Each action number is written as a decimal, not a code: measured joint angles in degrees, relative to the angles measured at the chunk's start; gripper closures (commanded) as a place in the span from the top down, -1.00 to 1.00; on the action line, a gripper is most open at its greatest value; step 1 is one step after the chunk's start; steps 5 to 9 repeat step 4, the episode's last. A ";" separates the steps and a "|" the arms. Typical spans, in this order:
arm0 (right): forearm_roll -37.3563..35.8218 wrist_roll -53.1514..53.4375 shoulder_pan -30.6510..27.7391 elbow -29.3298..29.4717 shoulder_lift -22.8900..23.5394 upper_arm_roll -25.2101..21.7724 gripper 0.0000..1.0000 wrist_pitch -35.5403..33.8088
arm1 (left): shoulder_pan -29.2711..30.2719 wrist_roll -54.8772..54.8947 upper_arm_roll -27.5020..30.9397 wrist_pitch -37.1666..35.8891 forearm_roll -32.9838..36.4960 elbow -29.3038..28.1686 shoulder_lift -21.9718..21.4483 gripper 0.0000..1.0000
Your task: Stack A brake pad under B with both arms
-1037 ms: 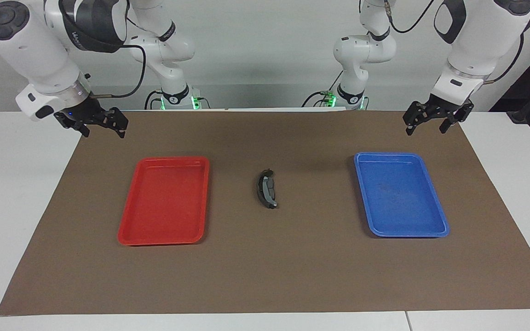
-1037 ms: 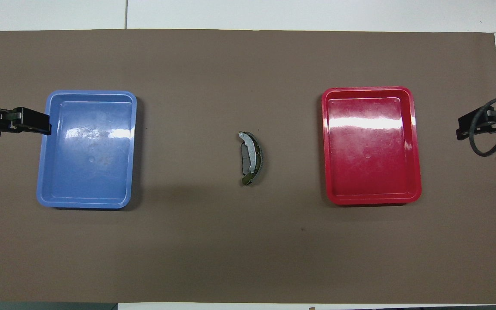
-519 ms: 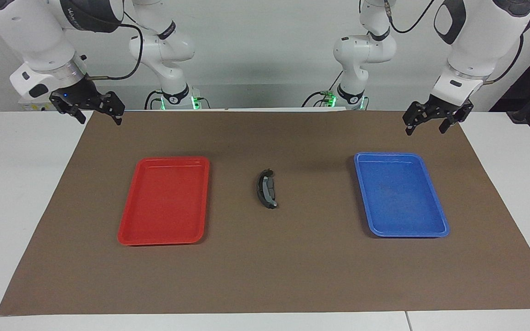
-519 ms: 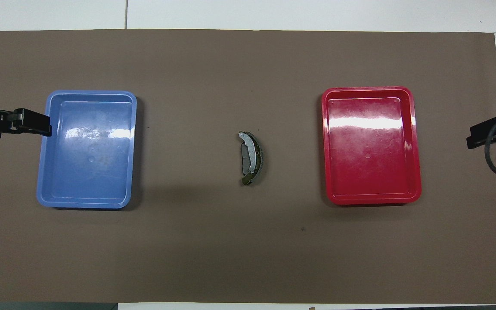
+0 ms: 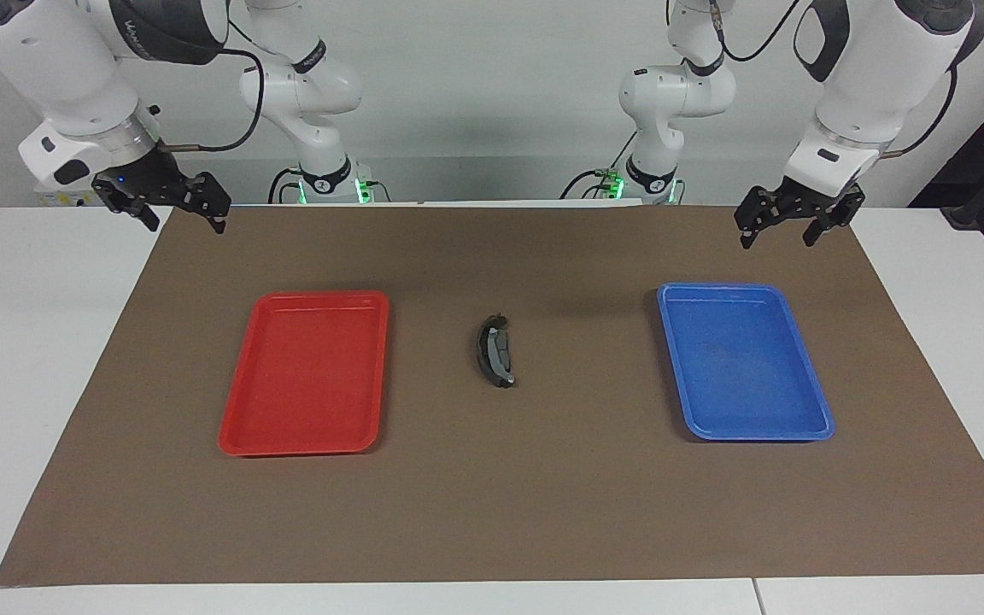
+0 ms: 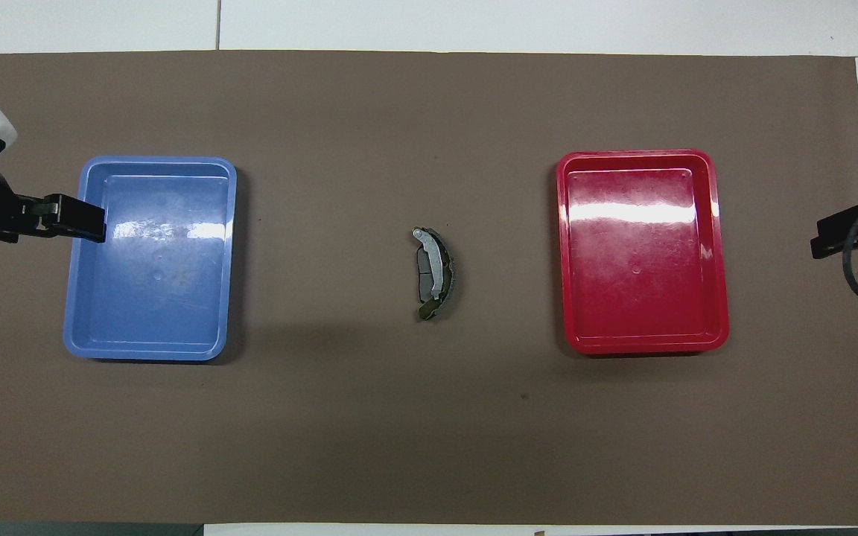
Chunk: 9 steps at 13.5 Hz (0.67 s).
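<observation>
The short grey brake pad A (image 5: 502, 346) and the longer black crescent pad B (image 5: 484, 352) lie together in the middle of the brown mat, touching. In the overhead view, pad A (image 6: 424, 277) sits in the crescent's hollow and pad B (image 6: 449, 272) curves around it, its light metal rib partly over A. My left gripper (image 5: 776, 238) hangs open and empty in the air near the blue tray's robot-side corner; it also shows in the overhead view (image 6: 90, 223). My right gripper (image 5: 187, 224) hangs open and empty over the mat's corner near the robots; it also shows in the overhead view (image 6: 825, 242).
A red tray (image 5: 240, 393) lies toward the right arm's end and a blue tray (image 5: 808, 376) toward the left arm's end, one on each side of the pads. The brown mat (image 5: 492, 512) covers most of the white table.
The right gripper has risen and drawn back toward the robots' edge of the table. The left gripper has shifted slightly toward the table's middle. The pads have not moved.
</observation>
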 measured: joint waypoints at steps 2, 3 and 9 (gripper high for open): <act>0.00 0.00 -0.20 -0.01 0.00 0.39 1.00 0.00 | 0.03 0.00 -0.09 -0.40 0.00 0.43 -0.01 1.00; 0.00 0.00 -0.20 -0.01 0.00 0.64 1.00 0.00 | 0.08 0.00 -0.09 -0.44 0.00 0.45 0.00 1.00; 0.00 0.00 -0.20 0.00 0.00 0.81 1.00 0.00 | 0.13 -0.01 -0.09 -0.46 0.00 0.45 0.01 1.00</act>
